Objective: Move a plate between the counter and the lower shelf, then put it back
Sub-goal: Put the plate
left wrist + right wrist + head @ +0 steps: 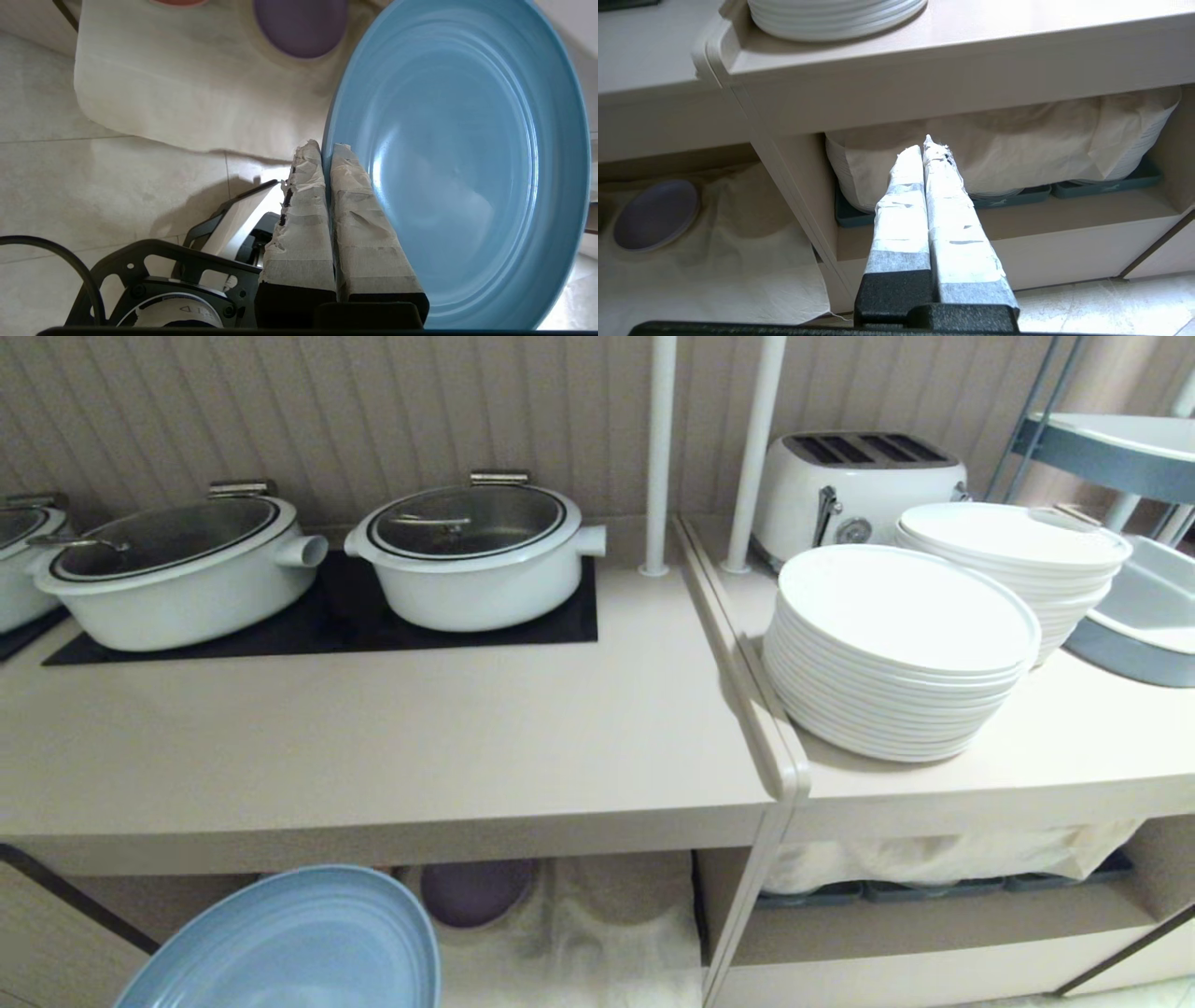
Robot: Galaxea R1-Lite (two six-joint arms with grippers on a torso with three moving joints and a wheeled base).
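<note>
The light-blue plate (299, 947) hangs in the air in front of the lower shelf (607, 943), below the front edge of the counter (373, 737). My left gripper (327, 145) is shut on the plate (467, 163), its taped fingers (303, 210) clamping the rim from both sides. The gripper itself is out of the head view. My right gripper (924, 144) is shut on nothing and hangs in front of the neighbouring compartment, parked.
Two white lidded pots (476, 555) stand on a black panel at the counter's back. Stacks of white plates (896, 653) and a toaster (859, 490) sit on the adjoining top. A purple plate (474, 891) lies on the shelf's white cloth. Grey-blue trays (1017, 198) fill the other compartment.
</note>
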